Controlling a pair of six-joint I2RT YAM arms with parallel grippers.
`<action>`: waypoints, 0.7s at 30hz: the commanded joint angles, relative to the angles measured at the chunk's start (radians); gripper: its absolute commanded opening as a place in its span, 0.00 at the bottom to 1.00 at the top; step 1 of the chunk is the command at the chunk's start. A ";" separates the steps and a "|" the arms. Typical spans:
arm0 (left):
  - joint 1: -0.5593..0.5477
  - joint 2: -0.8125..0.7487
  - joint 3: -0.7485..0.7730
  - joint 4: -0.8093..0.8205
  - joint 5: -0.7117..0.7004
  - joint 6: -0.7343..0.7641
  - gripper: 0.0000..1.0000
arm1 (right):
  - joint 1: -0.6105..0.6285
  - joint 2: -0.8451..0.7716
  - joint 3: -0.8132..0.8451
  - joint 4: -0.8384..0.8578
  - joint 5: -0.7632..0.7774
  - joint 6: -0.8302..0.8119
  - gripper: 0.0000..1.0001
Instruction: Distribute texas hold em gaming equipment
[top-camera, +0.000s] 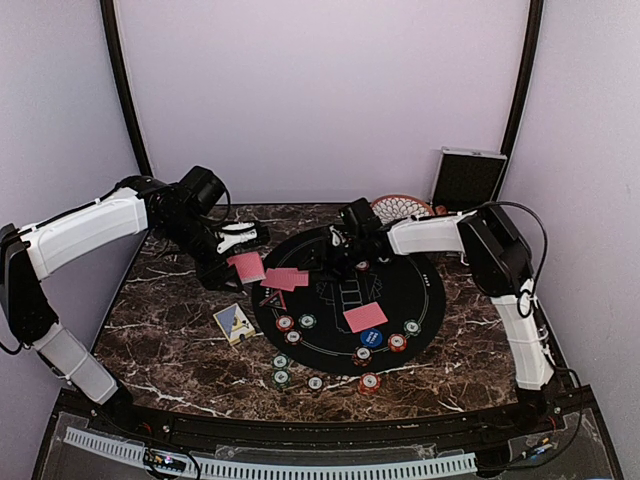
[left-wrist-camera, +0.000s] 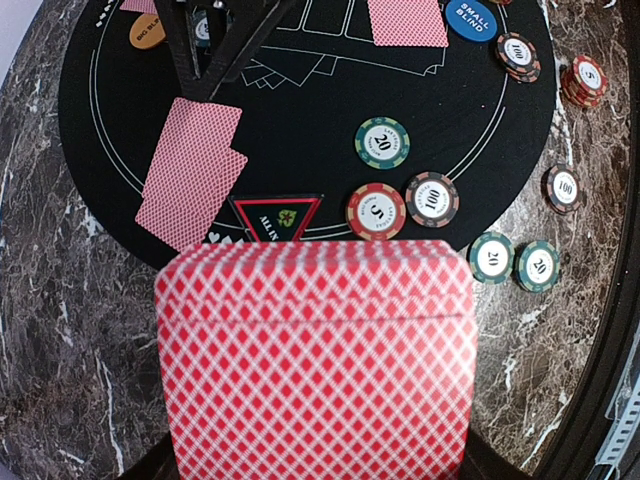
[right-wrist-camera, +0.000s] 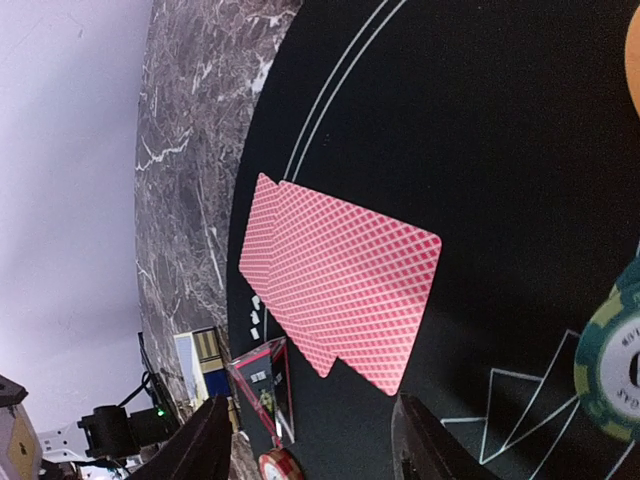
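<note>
Deck (left-wrist-camera: 315, 360) clamped in left gripper (top-camera: 233, 262) as dealing stock; right gripper (right-wrist-camera: 312, 445) parted, empty, over overlapped card pair (right-wrist-camera: 335, 285) on mat (right-wrist-camera: 480, 150), likely one player's hand.

Deck of cards (left-wrist-camera: 315, 360): blurred, cropped at bottom edge, just beside black mat's (left-wrist-camera: 300, 150) rim. Green chip (right-wrist-camera: 610, 370), on mat: cropped at right edge.

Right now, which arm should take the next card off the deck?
Right. The right gripper is open and empty, over the two cards on the mat, near the deck. The left gripper is shut on the deck, so it can only hold it out.
</note>
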 joint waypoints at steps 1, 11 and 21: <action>0.003 -0.031 0.011 -0.009 0.025 0.008 0.00 | 0.015 -0.104 -0.002 -0.057 0.059 -0.067 0.58; 0.003 -0.030 0.019 -0.013 0.035 0.008 0.00 | 0.058 -0.274 -0.134 0.078 -0.072 0.003 0.70; 0.003 -0.017 0.038 -0.008 0.045 -0.002 0.00 | 0.130 -0.331 -0.222 0.337 -0.189 0.188 0.75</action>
